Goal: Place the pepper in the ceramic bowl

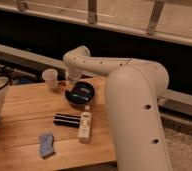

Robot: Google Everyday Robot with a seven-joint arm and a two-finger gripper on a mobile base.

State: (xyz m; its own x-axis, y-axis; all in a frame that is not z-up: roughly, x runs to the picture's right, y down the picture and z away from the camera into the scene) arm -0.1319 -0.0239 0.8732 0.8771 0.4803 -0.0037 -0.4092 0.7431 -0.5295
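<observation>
White arm has jaws by blue-black ceramic bowl on tan table

Dim, warm light (pincer by bowl).

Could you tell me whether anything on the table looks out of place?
Only the white labelled bottle, lying on its side before the glossy dark bowl; the pincer is at that bowl's far-left rim.

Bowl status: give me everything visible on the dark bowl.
The bowl is round, shallow, glossy blue-black, ceramic by its look. It sits upright on the wooden table. The gripper is at its rim on the side of a white cup, which stands apart; contact cannot be told. A white bottle lies just in front. Contents unclear.
</observation>
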